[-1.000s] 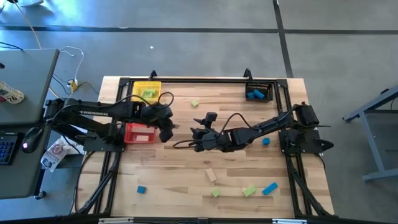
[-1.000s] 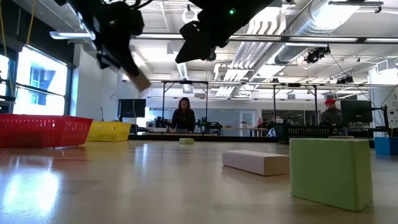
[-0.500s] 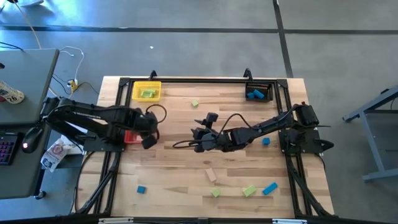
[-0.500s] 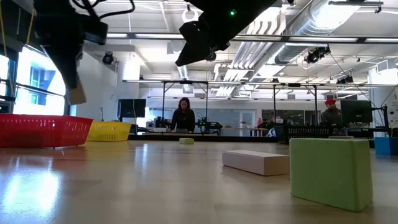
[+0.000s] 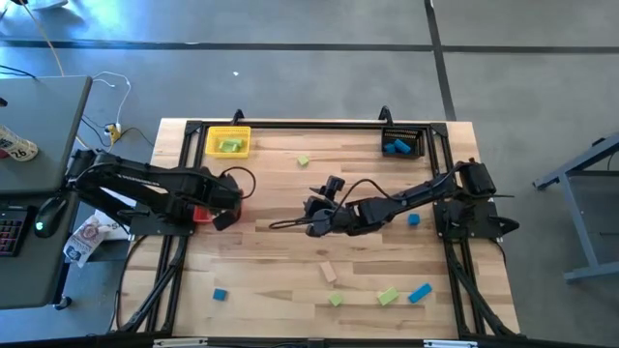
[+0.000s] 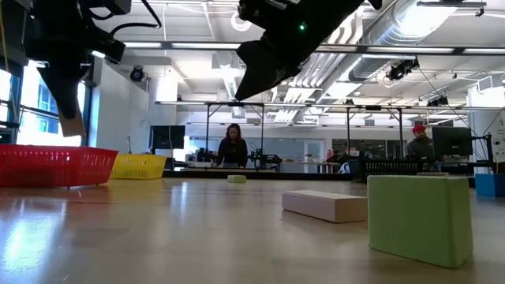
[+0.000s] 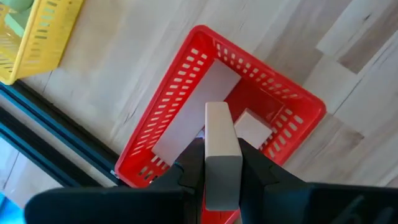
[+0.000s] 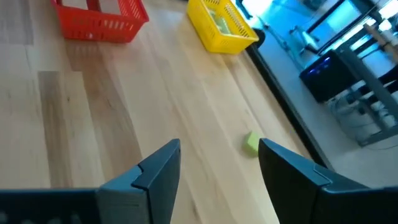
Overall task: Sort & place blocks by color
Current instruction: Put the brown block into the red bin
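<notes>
Now that the tan block [image 7: 221, 149], clamped in the left gripper [image 7: 219, 163], has travelled from mid-table to above the red bin [image 7: 309, 106] at left of the overhead frame, release looks next, while the right gripper [image 8: 214, 165] waits open mid-table.

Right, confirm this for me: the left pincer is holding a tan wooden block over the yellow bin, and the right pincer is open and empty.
Not the yellow bin. The left wrist view shows the left pincer holding the tan wooden block over the red bin; the yellow bin sits apart from it. The rest holds: the right pincer is open and empty.
</notes>
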`<state>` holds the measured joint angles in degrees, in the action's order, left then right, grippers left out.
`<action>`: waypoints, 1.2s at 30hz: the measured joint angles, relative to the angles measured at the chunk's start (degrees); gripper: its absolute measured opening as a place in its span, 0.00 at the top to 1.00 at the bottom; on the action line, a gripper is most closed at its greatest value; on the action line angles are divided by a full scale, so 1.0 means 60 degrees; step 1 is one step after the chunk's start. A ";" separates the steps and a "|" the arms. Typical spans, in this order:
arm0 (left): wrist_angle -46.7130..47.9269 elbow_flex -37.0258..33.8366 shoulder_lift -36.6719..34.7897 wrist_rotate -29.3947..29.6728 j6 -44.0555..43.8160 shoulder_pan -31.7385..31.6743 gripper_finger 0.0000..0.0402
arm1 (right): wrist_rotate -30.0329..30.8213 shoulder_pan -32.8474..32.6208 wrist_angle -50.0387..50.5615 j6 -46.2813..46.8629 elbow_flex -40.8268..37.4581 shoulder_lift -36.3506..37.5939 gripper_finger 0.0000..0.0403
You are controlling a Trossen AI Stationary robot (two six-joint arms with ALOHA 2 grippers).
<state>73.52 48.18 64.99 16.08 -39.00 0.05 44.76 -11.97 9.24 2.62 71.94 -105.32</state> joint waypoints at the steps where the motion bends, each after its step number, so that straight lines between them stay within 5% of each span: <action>1: 0.0000 0.0000 0.0135 -0.0002 0.0003 -0.0016 0.90 | -0.0112 0.0032 0.0011 0.0027 0.0000 0.0000 0.50; 10: 0.0022 0.0000 0.1375 -0.0062 0.0441 -0.0470 0.90 | -0.0853 0.0042 0.0202 0.0140 0.0000 0.0000 0.50; 23: 0.0033 0.0000 0.1952 -0.0076 0.0774 -0.0717 0.73 | -0.6141 -0.0050 0.1634 0.3442 0.0000 0.0000 0.50; 36: 0.0036 0.0000 0.1903 -0.0029 0.0961 -0.0721 0.70 | -0.7331 -0.1168 0.2096 0.4961 0.0000 -0.0004 0.50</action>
<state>73.73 48.18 76.41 15.90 -33.23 -4.27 0.77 -18.98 21.81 32.39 71.94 -105.34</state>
